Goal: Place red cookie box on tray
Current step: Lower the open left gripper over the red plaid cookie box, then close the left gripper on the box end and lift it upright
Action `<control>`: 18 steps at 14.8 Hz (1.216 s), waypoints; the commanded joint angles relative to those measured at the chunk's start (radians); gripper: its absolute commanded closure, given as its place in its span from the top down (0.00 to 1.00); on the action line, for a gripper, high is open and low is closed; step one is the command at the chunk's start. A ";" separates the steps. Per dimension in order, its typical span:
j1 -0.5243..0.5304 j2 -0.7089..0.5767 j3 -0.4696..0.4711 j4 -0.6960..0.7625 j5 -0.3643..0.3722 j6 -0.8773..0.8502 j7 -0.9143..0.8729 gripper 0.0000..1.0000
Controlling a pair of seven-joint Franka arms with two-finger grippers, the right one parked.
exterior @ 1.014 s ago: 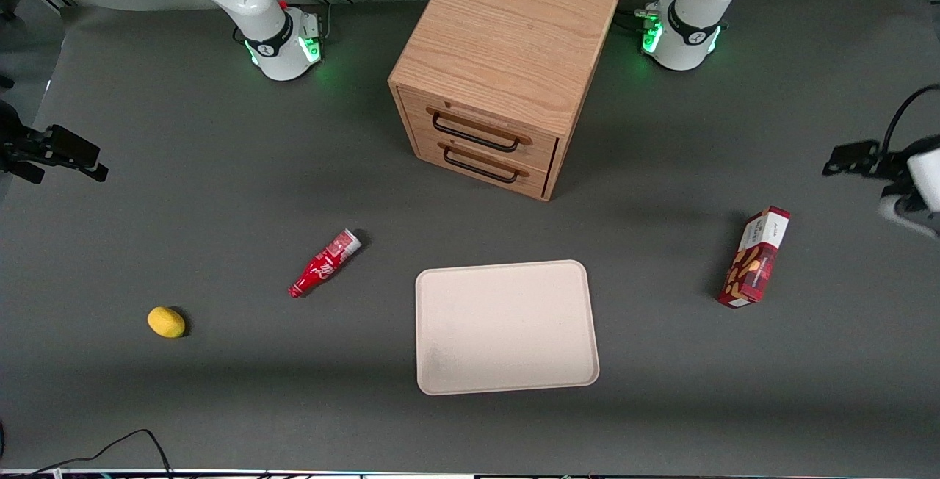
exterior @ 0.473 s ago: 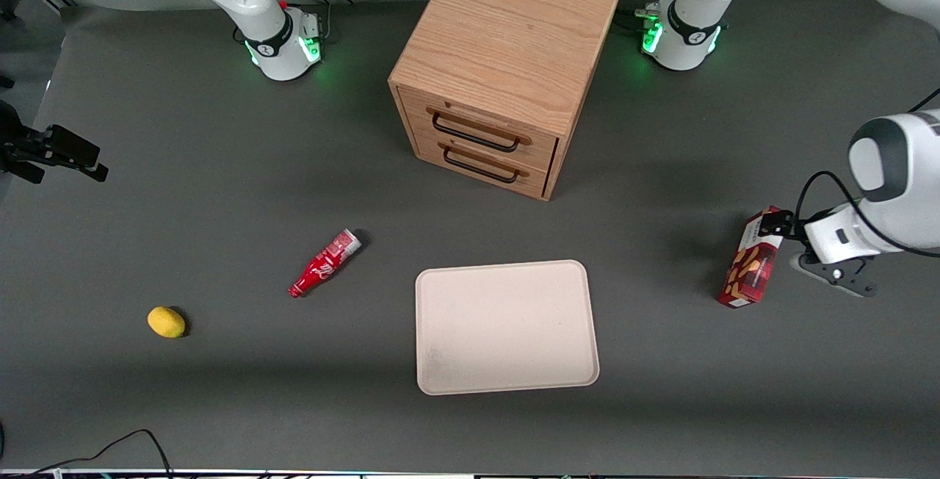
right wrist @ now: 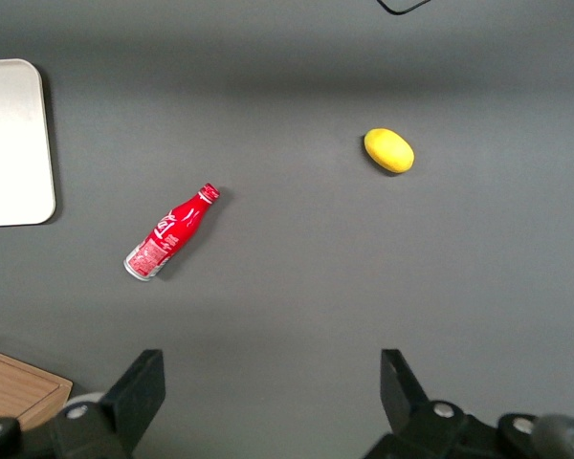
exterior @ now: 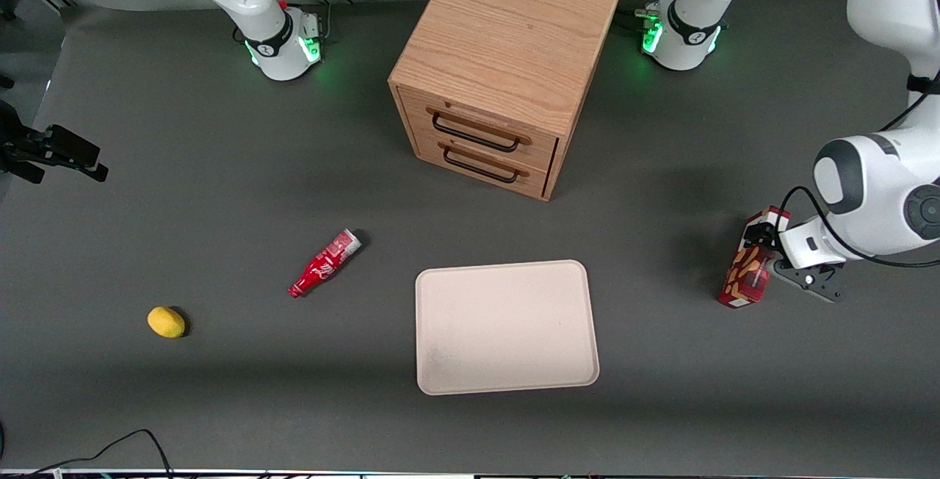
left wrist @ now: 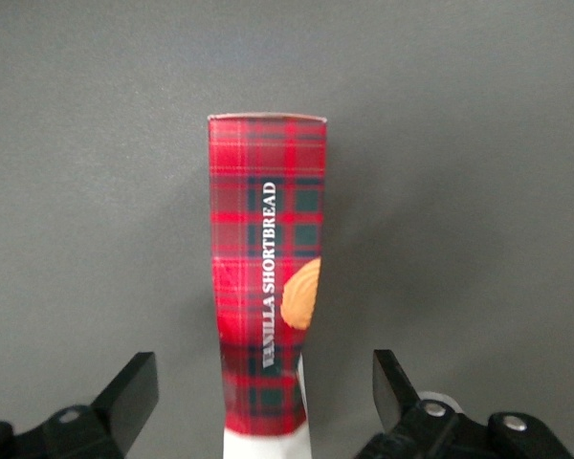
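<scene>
- Table (exterior: 220, 185) surface, dark grey, shows wide bare stretches: between the tray (exterior: 506, 327) and the red cookie box (exterior: 747, 273), and along the edge nearest the front camera, where only a black cable (exterior: 117, 446) curls in at the parked arm's end.
- The tray lies flat and nothing sits on it; its corner also shows in the right wrist view (right wrist: 14, 143).
- The wooden drawer cabinet (exterior: 507, 60) stands farther from the front camera than the tray, both drawers shut, their black handles (exterior: 477, 142) turned toward the tray.
- The red cookie box rests on the table toward the working arm's end, well apart from the tray and off it.
- Its long axis runs roughly nearer-to-farther from the front camera, slightly slanted, with the white end farther away, under the gripper (exterior: 764, 238).
- In the left wrist view the box (left wrist: 265, 277) stretches away from the camera, its narrow tartan side facing up.
- The gripper (left wrist: 265, 402) is over the box's white end, fingers (left wrist: 129, 394) spread wide, one on each side of the box with clear gaps, touching nothing.
- Toward the parked arm's end lie a small red bottle (exterior: 324, 263) on its side and a yellow lemon (exterior: 166, 322), each well apart from the tray.
</scene>
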 commanded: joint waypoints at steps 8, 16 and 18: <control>0.001 0.017 0.002 -0.048 -0.056 0.075 0.024 0.00; 0.001 0.000 0.005 0.081 -0.056 -0.099 0.021 0.00; 0.001 -0.011 0.008 0.203 -0.058 -0.298 0.006 0.00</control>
